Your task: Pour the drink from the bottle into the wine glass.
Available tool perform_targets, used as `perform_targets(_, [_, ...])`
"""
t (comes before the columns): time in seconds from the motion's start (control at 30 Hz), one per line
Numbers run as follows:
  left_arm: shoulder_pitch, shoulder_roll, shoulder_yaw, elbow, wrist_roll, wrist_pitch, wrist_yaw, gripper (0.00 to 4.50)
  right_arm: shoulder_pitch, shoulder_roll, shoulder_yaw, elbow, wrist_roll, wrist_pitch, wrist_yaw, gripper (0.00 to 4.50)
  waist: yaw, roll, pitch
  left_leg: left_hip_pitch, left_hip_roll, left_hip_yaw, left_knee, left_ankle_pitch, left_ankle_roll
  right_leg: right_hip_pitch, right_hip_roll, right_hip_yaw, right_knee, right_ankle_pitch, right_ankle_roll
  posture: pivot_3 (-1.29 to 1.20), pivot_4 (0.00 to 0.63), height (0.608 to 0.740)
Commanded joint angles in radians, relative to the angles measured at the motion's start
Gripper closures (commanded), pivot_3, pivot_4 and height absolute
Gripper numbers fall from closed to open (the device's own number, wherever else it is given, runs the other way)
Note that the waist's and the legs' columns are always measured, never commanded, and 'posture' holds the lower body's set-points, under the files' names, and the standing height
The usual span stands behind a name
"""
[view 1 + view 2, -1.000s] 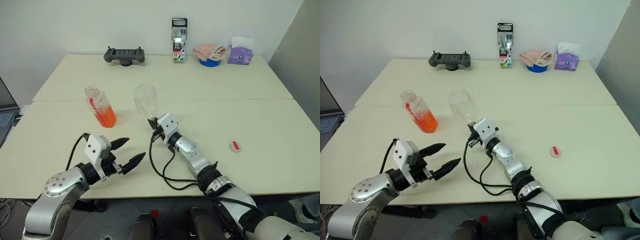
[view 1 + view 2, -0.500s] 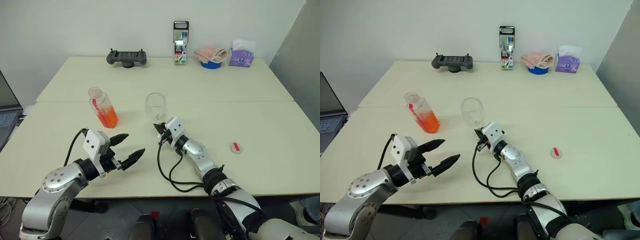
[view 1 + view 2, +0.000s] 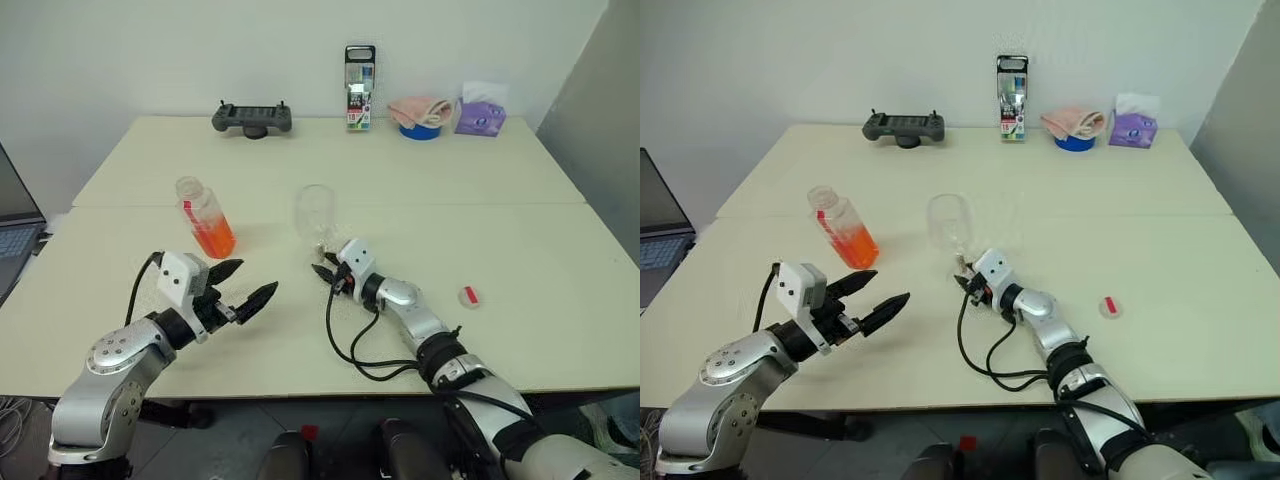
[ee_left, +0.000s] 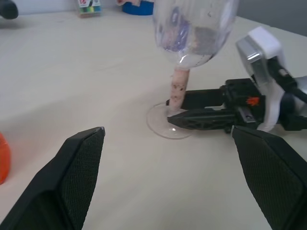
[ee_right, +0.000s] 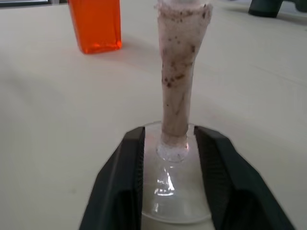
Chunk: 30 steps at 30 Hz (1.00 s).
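The clear wine glass (image 3: 315, 212) stands upright on the table, its bowl empty. My right gripper (image 3: 323, 266) lies low at the glass's foot. Its fingers (image 5: 129, 163) sit either side of the stem (image 5: 176, 81) with a small gap on each side, so it is open. The uncapped bottle (image 3: 205, 218) holds the orange-red drink (image 3: 213, 238) in its lower part and stands left of the glass. My left gripper (image 3: 254, 279) hovers open in front of the bottle, pointing toward the glass, with nothing between its fingers.
A small red cap (image 3: 470, 295) lies on the table to the right. Along the far edge are a game controller (image 3: 251, 116), a marker box (image 3: 358, 85), a cloth in a blue bowl (image 3: 418, 112) and a purple tissue pack (image 3: 480, 112). A laptop (image 3: 12, 225) sits at the left.
The glass was tilted in my right gripper and now stands upright on the table. The right gripper has sunk with it and let go of the stem. My left gripper crept forward.
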State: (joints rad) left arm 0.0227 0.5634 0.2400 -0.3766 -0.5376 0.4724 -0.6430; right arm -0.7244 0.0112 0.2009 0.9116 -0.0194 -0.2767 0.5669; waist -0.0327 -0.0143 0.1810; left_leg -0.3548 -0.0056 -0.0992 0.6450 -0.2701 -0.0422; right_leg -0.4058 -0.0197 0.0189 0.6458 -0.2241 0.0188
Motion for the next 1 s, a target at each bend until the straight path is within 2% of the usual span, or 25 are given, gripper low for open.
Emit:
perform_targets(0.03, [-0.005,-0.006,0.015,0.032,0.025,-0.052,0.001,0.0,0.032,-0.028,0.02,-0.027,-0.04,0.045,0.002,1.6,0.0,0.0,0.0,0.0,0.0,0.0,0.0,0.0,0.0,0.0,0.0,0.0,0.0,0.0,0.0,0.0,0.15,0.74])
perform_targets(0.17, [-0.018,-0.019,0.028,0.087,0.039,-0.08,0.016,0.0,0.052,-0.043,0.037,-0.129,-0.05,0.1,0.018,0.16,0.001,0.0,0.0,0.0,0.0,-0.001,0.0,0.0,0.0,0.0,0.0,0.0,0.0,0.0,0.0,0.0,0.15,0.74])
perform_targets(0.2, [-0.027,-0.026,0.037,0.106,0.046,-0.091,0.029,0.0,0.063,-0.054,0.042,-0.177,-0.046,0.131,0.044,0.03,0.001,0.0,0.0,0.0,0.0,-0.001,0.0,0.0,0.0,0.0,0.0,-0.001,0.0,0.0,0.0,0.0,0.15,0.74])
perform_targets(0.3, [-0.042,-0.043,0.058,0.151,0.061,-0.125,0.06,0.0,0.106,-0.092,0.061,-0.33,-0.032,0.224,0.112,0.03,0.002,0.0,0.0,-0.002,0.0,-0.002,0.0,0.0,0.0,0.0,0.0,-0.002,-0.001,0.0,0.001,0.0,0.15,0.74])
perform_targets(0.4, [-0.042,-0.073,0.077,0.175,0.087,-0.163,0.114,0.0,0.177,-0.168,0.047,-0.583,0.009,0.372,0.17,0.03,0.002,0.0,0.0,-0.004,0.0,-0.003,0.0,0.0,0.0,-0.002,0.0,-0.002,-0.001,0.001,0.002,0.0,0.15,0.74])
perform_targets(0.5, [-0.047,-0.111,0.097,0.211,0.135,-0.222,0.191,0.0,0.245,-0.299,0.007,-0.888,0.071,0.565,0.247,0.03,0.005,0.001,0.002,-0.009,0.0,-0.003,0.0,0.0,-0.001,-0.007,-0.001,-0.002,-0.001,0.001,0.003,0.0,0.15,0.74])
perform_targets(0.67, [-0.076,-0.161,0.132,0.246,0.167,-0.266,0.302,0.0,0.264,-0.544,-0.096,-1.235,0.243,0.875,0.377,0.03,0.005,0.0,0.003,-0.01,0.0,-0.004,0.0,-0.001,-0.002,-0.007,-0.001,-0.003,-0.001,0.0,0.004,0.0,0.15,0.74])
perform_targets(0.73, [-0.091,-0.167,0.137,0.256,0.184,-0.284,0.327,0.0,0.222,-0.637,-0.166,-1.296,0.329,0.976,0.42,0.03,0.004,-0.001,0.003,-0.01,0.0,-0.005,0.0,-0.001,-0.002,-0.007,-0.001,-0.004,-0.001,0.0,0.004,0.0,0.15,0.74])
perform_targets(0.83, [-0.142,-0.152,0.142,0.29,0.201,-0.291,0.354,0.0,0.091,-0.714,-0.258,-1.321,0.477,1.114,0.453,0.03,0.0,-0.002,0.006,-0.009,0.0,-0.003,0.001,-0.001,-0.002,-0.007,-0.001,-0.003,-0.001,0.0,0.004,0.0,0.15,0.74])
perform_targets(1.0, [-0.233,-0.13,0.144,0.345,0.223,-0.284,0.382,0.0,-0.086,-0.754,-0.286,-1.305,0.598,1.192,0.467,0.03,0.001,-0.003,0.006,-0.009,0.0,-0.004,0.0,-0.001,-0.002,-0.006,0.0,-0.005,-0.002,0.0,0.004,0.0,0.15,0.74])
